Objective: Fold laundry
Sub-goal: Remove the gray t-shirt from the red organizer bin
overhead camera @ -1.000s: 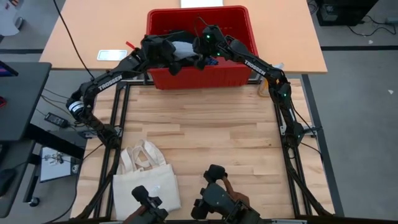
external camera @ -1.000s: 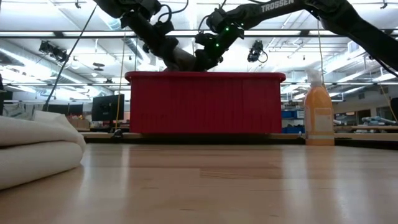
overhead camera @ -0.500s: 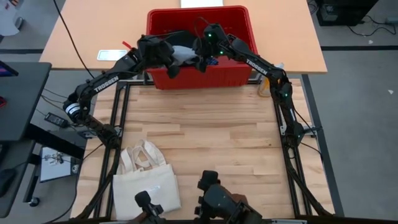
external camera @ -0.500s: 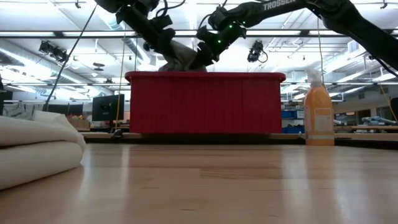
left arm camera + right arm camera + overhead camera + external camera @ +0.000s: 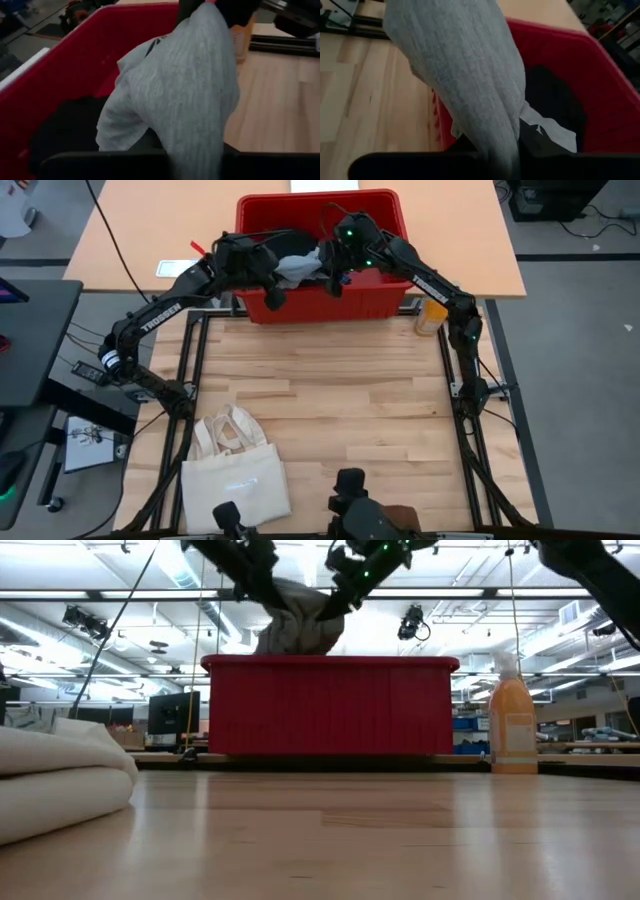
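Note:
A light grey top point(image 5: 298, 625) hangs over the red bin point(image 5: 320, 305) at the table's far edge, and both grippers are shut on it. My left gripper point(image 5: 272, 272) has its left part and my right gripper point(image 5: 335, 265) its right part. The top's lower part point(image 5: 290, 643) still reaches below the bin's rim. Both wrist views look along the grey top point(image 5: 185, 90) point(image 5: 465, 75). Dark garments point(image 5: 65, 130) point(image 5: 555, 100) and a white piece point(image 5: 545, 130) lie in the bin. My left gripper holds a bunched part of the grey top point(image 5: 192, 150), coming from the table's left and slanting down. The gripper's own body hides the fingertips. The cloth runs away from it toward the other gripper, lifted above the bin. My right gripper holds a bunched fold of the grey top point(image 5: 505, 150), coming from the table's right and slanting down. Its own body hides the place of contact. The cloth hangs between the two grippers with its lower part in the bin.
An orange bottle point(image 5: 432, 315) stands to the right of the bin. A cream tote bag point(image 5: 235, 475) lies at the table's near left. The wooden tabletop point(image 5: 320, 400) between bin and bag is bare. A white flat object point(image 5: 178, 268) lies left of the bin.
Both grippers have risen above the bin, and the grey top has come up with them. A second ago it barely showed over the rim; now it hangs well above the rim as a bunch between the two grippers, its lower part still inside the bin.

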### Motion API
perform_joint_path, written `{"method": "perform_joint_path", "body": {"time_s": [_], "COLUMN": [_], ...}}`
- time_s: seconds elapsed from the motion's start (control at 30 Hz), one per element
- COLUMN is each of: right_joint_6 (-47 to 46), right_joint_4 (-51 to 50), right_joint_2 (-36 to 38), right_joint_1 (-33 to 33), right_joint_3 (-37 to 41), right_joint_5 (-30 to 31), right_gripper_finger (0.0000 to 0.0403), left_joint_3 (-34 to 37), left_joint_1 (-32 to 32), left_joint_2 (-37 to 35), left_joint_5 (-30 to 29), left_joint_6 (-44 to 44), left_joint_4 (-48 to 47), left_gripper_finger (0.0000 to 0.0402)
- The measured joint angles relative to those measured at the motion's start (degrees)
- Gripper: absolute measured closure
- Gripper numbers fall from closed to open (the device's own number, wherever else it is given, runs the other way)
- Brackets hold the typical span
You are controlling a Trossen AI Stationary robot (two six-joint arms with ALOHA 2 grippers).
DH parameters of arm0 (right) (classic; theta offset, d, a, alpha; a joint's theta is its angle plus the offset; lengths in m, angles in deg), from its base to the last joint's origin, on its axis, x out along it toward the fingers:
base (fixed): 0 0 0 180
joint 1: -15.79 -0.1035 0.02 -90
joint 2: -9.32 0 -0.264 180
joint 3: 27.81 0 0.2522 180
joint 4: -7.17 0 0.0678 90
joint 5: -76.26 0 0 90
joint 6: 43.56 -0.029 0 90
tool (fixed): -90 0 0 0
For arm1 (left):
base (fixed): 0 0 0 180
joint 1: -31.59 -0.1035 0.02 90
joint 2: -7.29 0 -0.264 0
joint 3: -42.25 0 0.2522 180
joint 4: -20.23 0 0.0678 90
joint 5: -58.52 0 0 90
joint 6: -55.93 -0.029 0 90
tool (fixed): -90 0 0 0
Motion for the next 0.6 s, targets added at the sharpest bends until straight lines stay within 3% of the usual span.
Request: {"method": "perform_joint_path", "body": {"time_s": [0.2, 0.6], "right_joint_6": [0.4, -5.8], "right_joint_4": [-7.2, -22.9], "right_joint_2": [2.8, 9.6], "right_joint_1": [-2.5, -10.4], "right_joint_3": [0.0, 0.0], "right_joint_5": [1.8, 3.7], "right_gripper_finger": [0.0313, 0.0331], "left_joint_3": [-4.7, -6.4], "left_joint_1": [4.0, 17.3], "left_joint_2": [0.9, 0.9], "left_joint_5": [0.4, -0.3], "left_joint_6": [1.7, 9.8], "left_joint_4": [-6.6, -14.5], "left_gripper_finger": [0.0385, 0.0384]}}
